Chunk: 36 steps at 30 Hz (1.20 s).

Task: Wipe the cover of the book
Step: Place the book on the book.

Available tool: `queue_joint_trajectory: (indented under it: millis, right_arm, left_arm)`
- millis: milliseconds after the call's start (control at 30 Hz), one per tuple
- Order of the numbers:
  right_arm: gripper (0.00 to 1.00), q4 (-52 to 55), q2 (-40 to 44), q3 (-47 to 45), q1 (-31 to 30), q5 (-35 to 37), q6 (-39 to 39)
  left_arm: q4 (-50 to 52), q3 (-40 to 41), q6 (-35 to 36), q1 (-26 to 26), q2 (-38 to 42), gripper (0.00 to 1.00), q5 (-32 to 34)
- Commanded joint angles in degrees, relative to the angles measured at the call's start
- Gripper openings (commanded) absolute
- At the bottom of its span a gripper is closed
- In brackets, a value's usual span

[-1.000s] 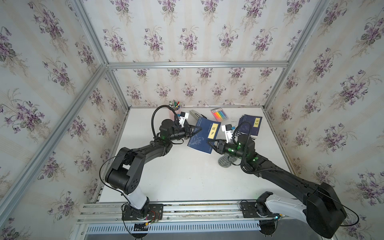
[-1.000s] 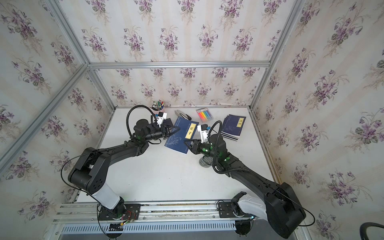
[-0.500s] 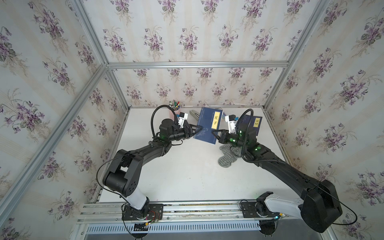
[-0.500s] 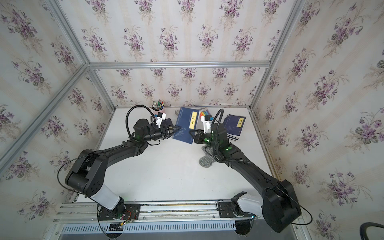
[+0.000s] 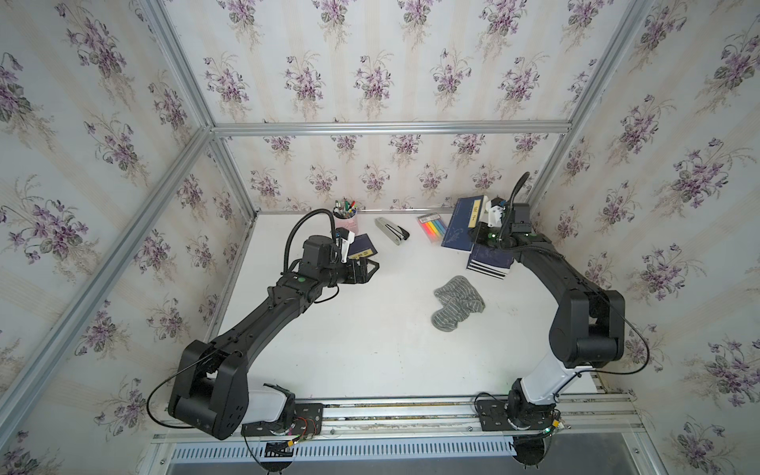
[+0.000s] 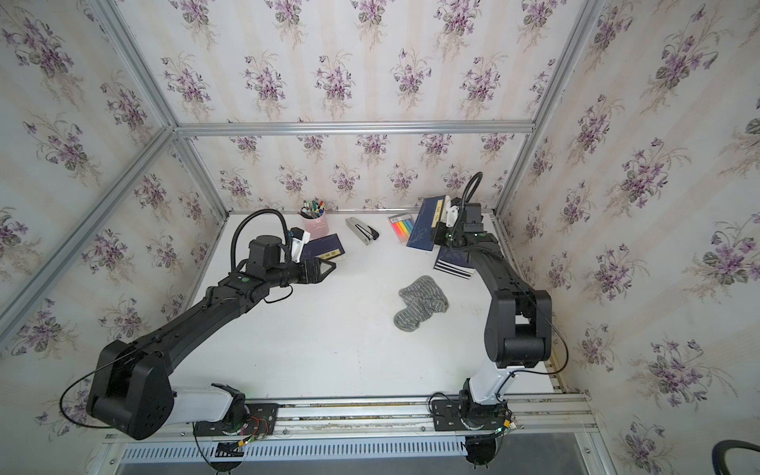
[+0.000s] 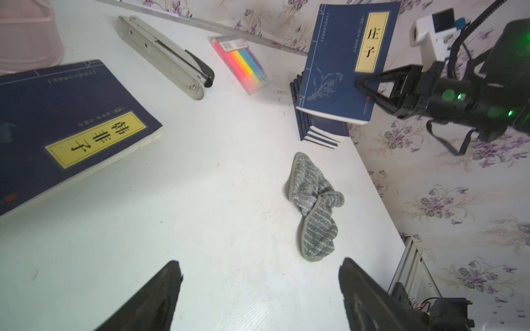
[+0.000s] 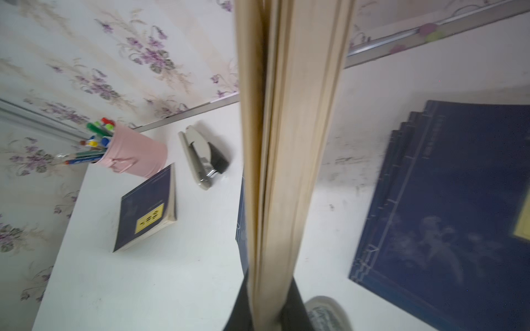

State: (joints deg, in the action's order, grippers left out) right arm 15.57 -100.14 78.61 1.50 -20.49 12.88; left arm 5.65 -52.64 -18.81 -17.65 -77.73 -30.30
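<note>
The book (image 5: 464,224) is dark blue with a yellow title label. It stands on edge in the air at the far right, above a stack of like books (image 5: 489,263), cover facing left (image 7: 338,66). My right gripper (image 5: 477,235) is shut on its edge; the right wrist view shows its page block (image 8: 289,143) between the jaws (image 8: 266,312). A grey striped cloth (image 5: 457,302) lies crumpled on the table, held by nothing. My left gripper (image 5: 372,267) hangs open and empty over the table's left half (image 7: 259,261), well short of the cloth (image 7: 315,206).
Another blue book (image 5: 362,246) lies flat beside my left gripper. Along the back stand a pink pen cup (image 5: 345,218), a grey stapler (image 5: 392,231) and a pack of coloured highlighters (image 5: 432,228). Walls close in the table on three sides.
My left gripper opened and let go of the book, then drew back left. My right gripper carried the book to the far right, over the stack.
</note>
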Motion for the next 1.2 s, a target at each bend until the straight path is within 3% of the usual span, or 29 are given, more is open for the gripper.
queue_joint_trajectory:
  millis: [0, 233, 700, 967, 1167]
  right_arm:
    - [0.00, 3.8, -3.6, 3.6, 4.6, -4.5, -5.0]
    - [0.00, 12.0, -11.5, 10.2, 10.1, -8.1, -12.4]
    - [0.00, 16.0, -18.5, 12.6, 16.6, -6.0, -12.8]
    - [0.00, 15.4, -15.2, 12.2, 17.5, -20.1, -14.9]
    - [0.00, 18.9, -16.5, 14.0, 20.6, -20.7, -16.8]
  left_arm:
    - [1.4, 1.1, 3.4, 1.1, 0.5, 0.88, 1.6]
    - [0.3, 1.6, 4.1, 4.0, -1.1, 0.89, -1.3]
    - [-2.1, 2.5, 3.5, 6.9, -2.9, 0.89, -4.5]
    - [-2.2, 2.3, 3.3, 7.5, -5.1, 0.89, -5.3]
    - [-2.7, 1.9, 3.1, 7.6, -6.3, 0.89, -6.1]
